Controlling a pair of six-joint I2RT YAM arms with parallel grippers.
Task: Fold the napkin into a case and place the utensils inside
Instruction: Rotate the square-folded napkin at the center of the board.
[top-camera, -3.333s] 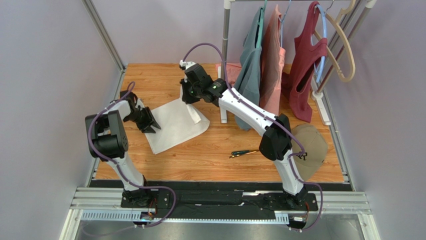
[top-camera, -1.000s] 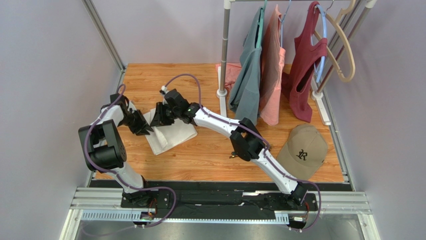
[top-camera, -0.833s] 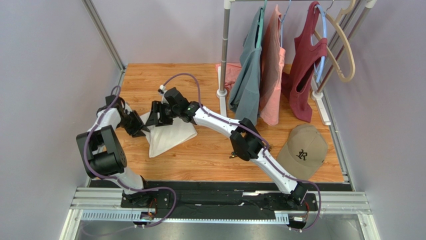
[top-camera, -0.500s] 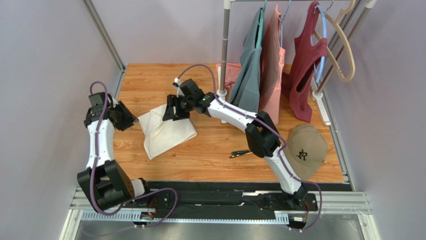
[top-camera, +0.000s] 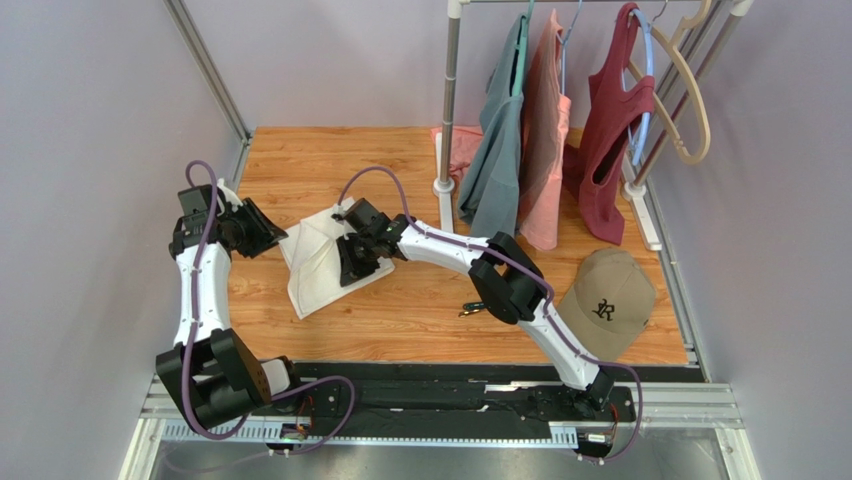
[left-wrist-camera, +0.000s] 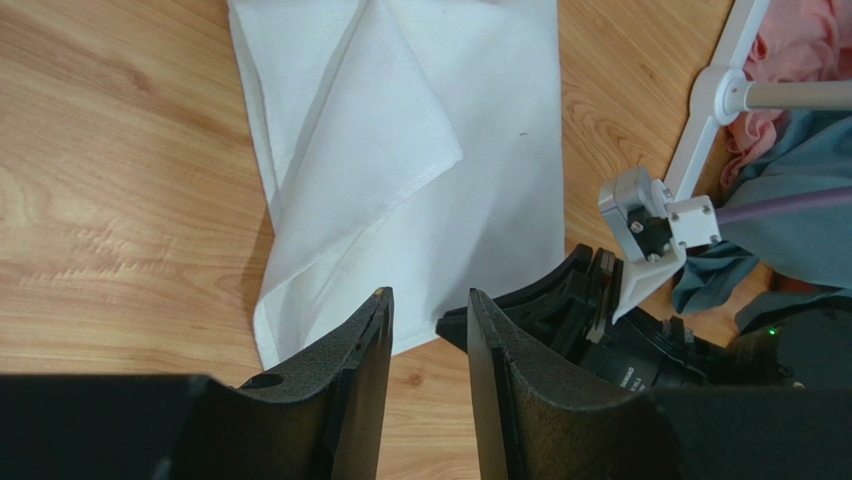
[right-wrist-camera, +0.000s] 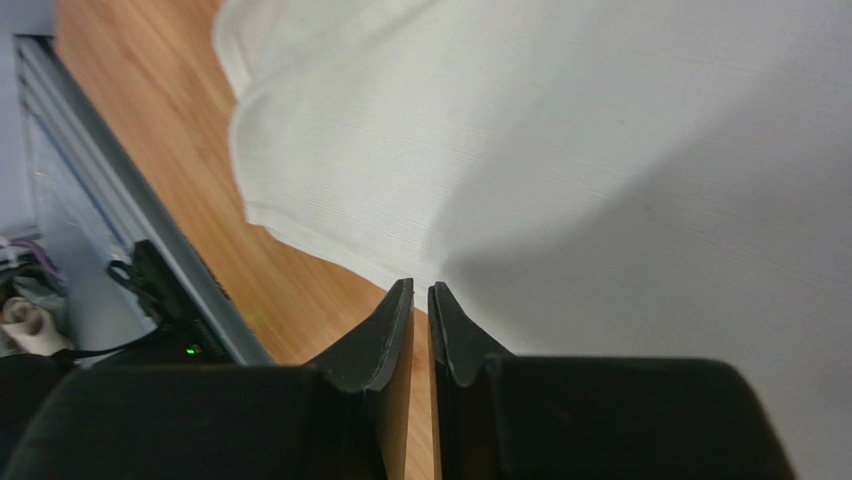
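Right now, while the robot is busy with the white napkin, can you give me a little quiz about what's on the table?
1. True or false: the slim dark-handled, gold-headed utensils already lie inside the white cloth napkin.
2. Which thing lies at the right end of the wooden table? A) a tan baseball cap B) a blue bowl C) a red mug
3. Fill in: the left gripper has its jaws ___, with nothing between them.
Key: 1 false; 2 A; 3 open.
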